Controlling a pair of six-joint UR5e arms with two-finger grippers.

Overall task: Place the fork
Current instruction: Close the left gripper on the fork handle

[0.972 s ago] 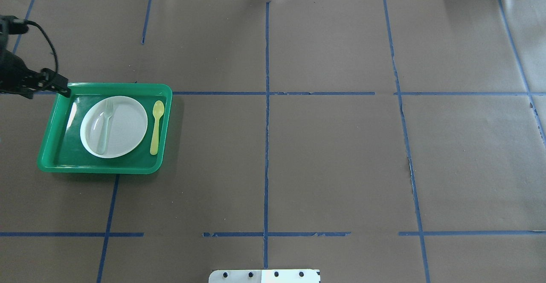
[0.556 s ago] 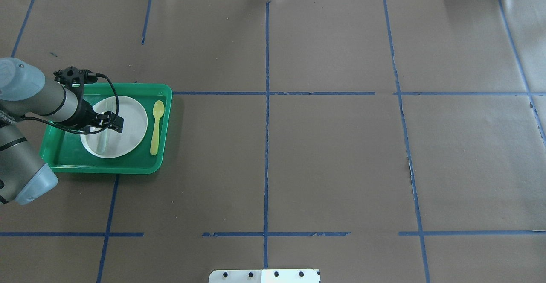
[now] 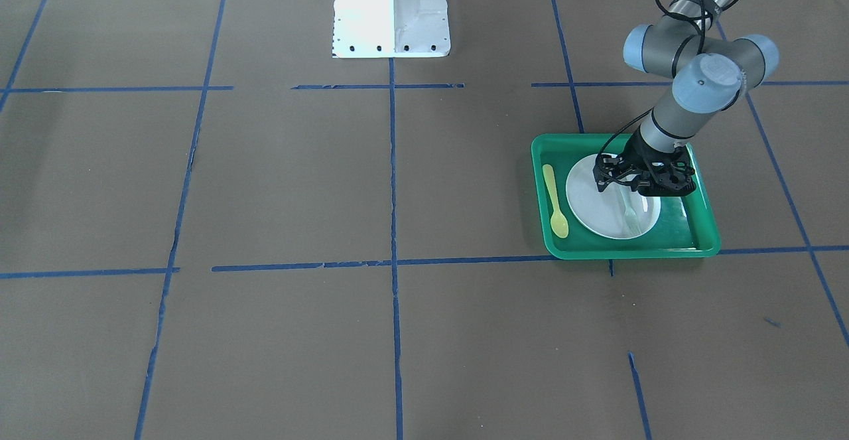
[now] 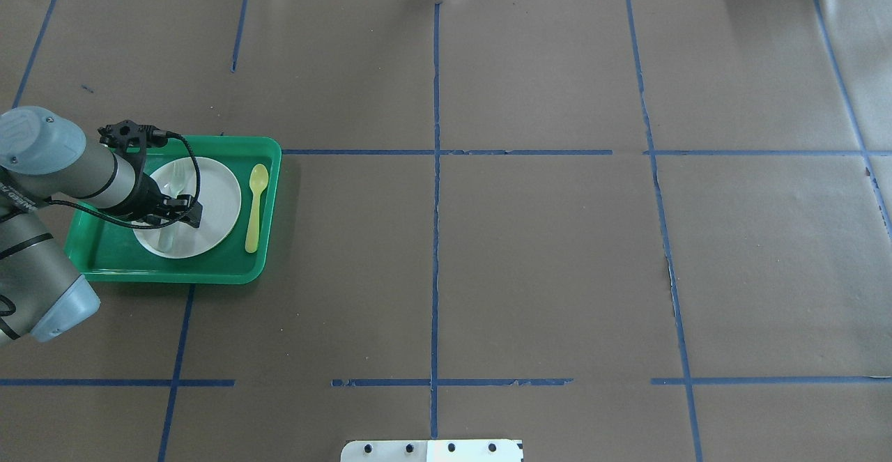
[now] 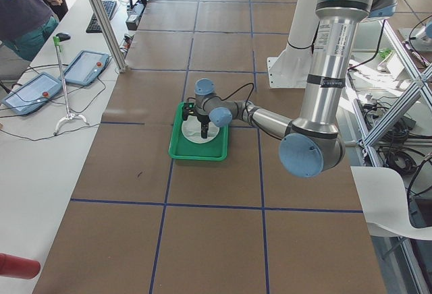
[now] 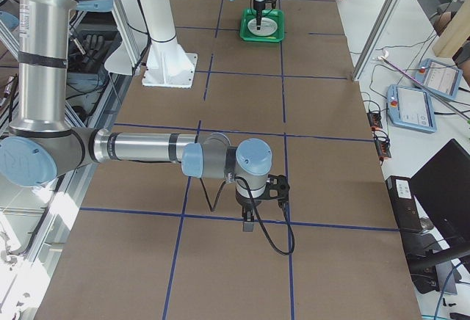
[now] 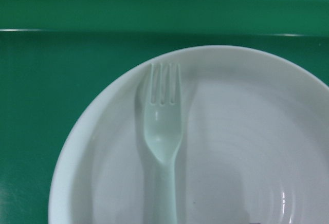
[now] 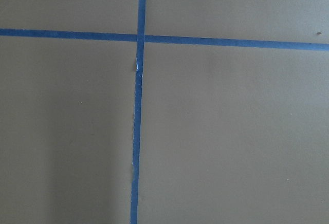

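- your left gripper [image 4: 181, 212] hangs over the round white plastic plate [image 4: 216, 197], pointing down at it from above the plate's left half as the robot sees it.
- you can't tell from these views whether its fingers are apart or together. the black body hides them from overhead, and the left wrist camera shows no fingertips.
- the slim, pale translucent plastic fork [image 7: 162, 131] lies flat on that plate, on its left part, with the short tines pointing away from the robot's base. in the wrist view nothing is touching it.
- the plate sits inside the shallow green plastic tray [image 4: 174, 275], which rests on the brown paper surface [image 4: 543, 253] marked with blue tape lines, at the robot's far left.
- the yellow plastic spoon [image 4: 256, 204] lies on the tray floor just beside the plate, on its right. it runs parallel to the fork, bowl end away from the robot.
- your right gripper [image 6: 250, 221] shows only in the side view, hanging over bare brown paper near a crossing of tape lines, well apart from the tray. you can't tell its finger state from there.
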